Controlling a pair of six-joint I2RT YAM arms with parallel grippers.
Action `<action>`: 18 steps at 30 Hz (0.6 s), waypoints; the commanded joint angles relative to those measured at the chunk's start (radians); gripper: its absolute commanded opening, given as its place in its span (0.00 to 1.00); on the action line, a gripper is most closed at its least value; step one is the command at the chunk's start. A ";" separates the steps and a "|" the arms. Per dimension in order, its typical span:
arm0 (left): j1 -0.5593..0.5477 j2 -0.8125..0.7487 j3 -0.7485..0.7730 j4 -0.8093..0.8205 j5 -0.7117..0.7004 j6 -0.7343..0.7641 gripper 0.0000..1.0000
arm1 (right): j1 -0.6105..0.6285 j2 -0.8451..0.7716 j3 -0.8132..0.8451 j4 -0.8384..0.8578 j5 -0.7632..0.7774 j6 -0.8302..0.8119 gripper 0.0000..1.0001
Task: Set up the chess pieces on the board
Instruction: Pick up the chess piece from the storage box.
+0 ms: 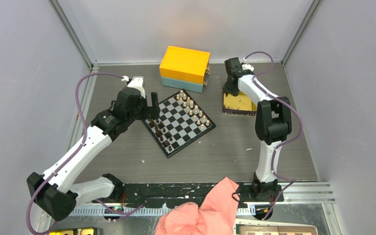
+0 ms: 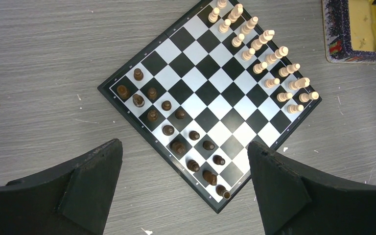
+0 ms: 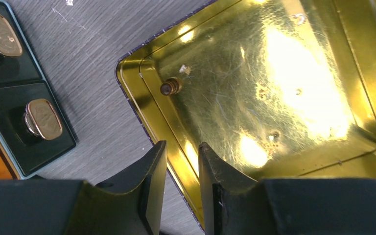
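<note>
The board [image 1: 181, 122] lies at an angle on the grey table. Light chess pieces [image 2: 269, 58] fill its far side in two rows and dark chess pieces [image 2: 180, 147] stand along its near side. My left gripper [image 2: 184, 144] hangs wide open above the board's near-left edge, holding nothing. One dark piece [image 3: 170, 86] stands upright inside the gold tin [image 3: 127, 73], close to a corner. My right gripper [image 3: 182, 146] hovers over that tin's rim with a narrow gap between its fingers; the rim shows through the gap and nothing is held.
A yellow and teal box [image 1: 184, 68] with brass latches [image 3: 41, 117] stands behind the board, left of the tin [image 1: 238, 104]. A pink cloth [image 1: 200, 210] and a brown-and-cream checkered board [image 1: 274, 229] lie past the table's near edge.
</note>
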 commanded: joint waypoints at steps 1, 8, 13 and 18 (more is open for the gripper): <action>-0.004 -0.023 0.012 0.031 -0.020 0.005 0.99 | -0.009 0.031 0.067 0.034 -0.026 -0.013 0.36; -0.005 -0.003 0.025 0.028 -0.029 0.009 0.99 | -0.019 0.069 0.097 0.038 -0.036 -0.020 0.37; -0.004 0.008 0.025 0.034 -0.029 0.007 0.99 | -0.029 0.079 0.099 0.046 -0.045 -0.025 0.37; -0.005 0.017 0.026 0.040 -0.029 0.001 0.99 | -0.042 0.089 0.104 0.065 -0.064 -0.025 0.37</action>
